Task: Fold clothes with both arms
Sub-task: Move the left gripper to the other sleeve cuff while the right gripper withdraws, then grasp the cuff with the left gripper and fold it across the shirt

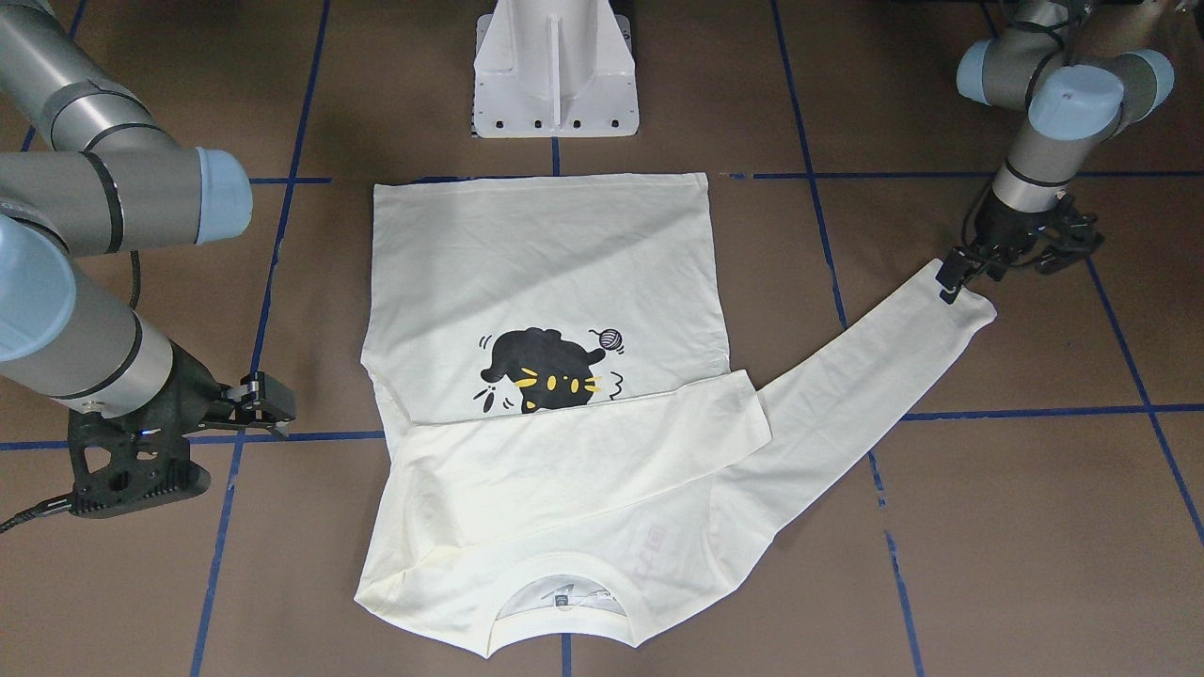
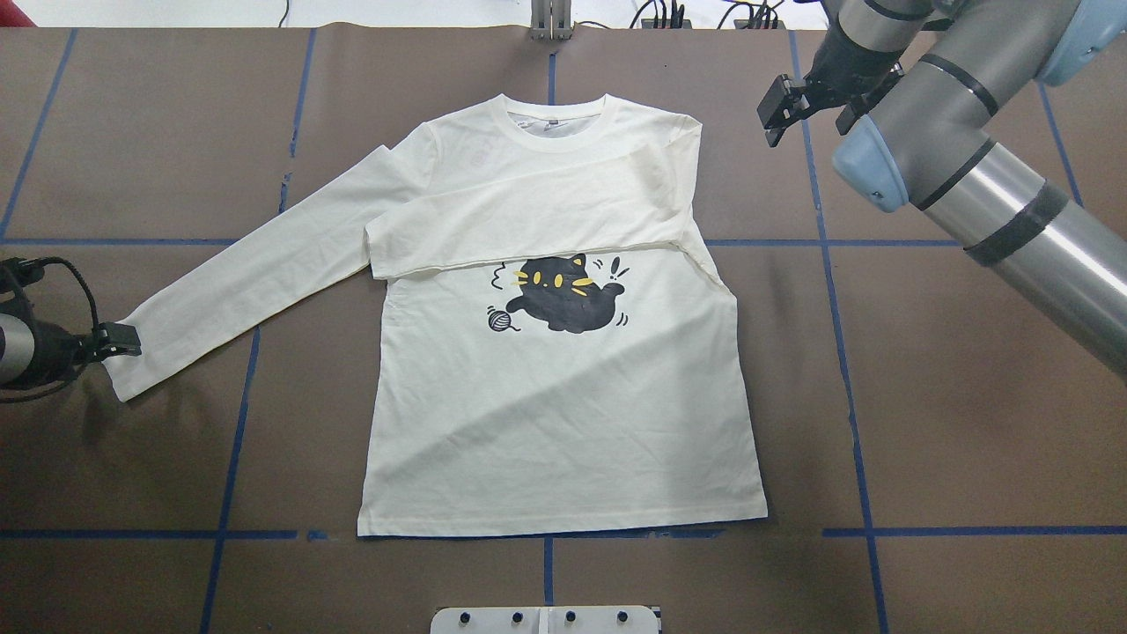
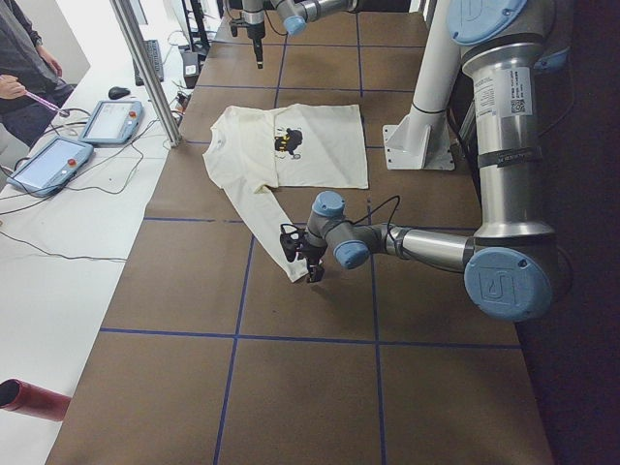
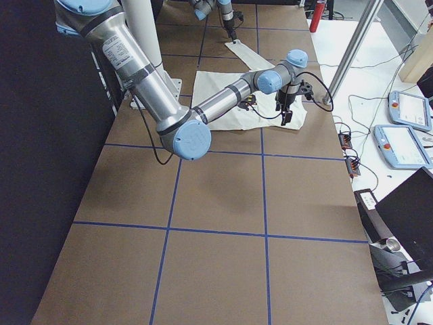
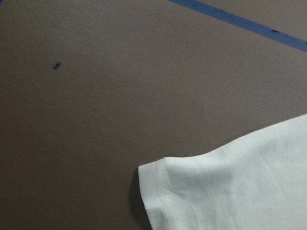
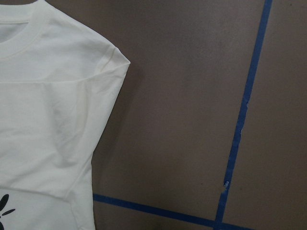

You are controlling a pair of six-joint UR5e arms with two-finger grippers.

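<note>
The shirt (image 2: 563, 423) is judged light, soft and limp. It is expected to sag and crease if lifted at a single point, so hold is best taken at the cuff (image 5: 192, 191) or the hem corners.

It is laid flat, print up, mid-table (image 2: 924, 396). It is cream-white, with a black cat print (image 2: 563, 295) and a ribbed collar (image 2: 555, 119). One sleeve (image 2: 528, 220) is folded across the chest and the other sleeve (image 2: 246, 282) is stretched outward.

The left gripper (image 1: 955, 277) is at that cuff, but it is not yet clenched. The right gripper (image 2: 792, 101) is seen released, beside the shoulder, grasping nothing.
</note>
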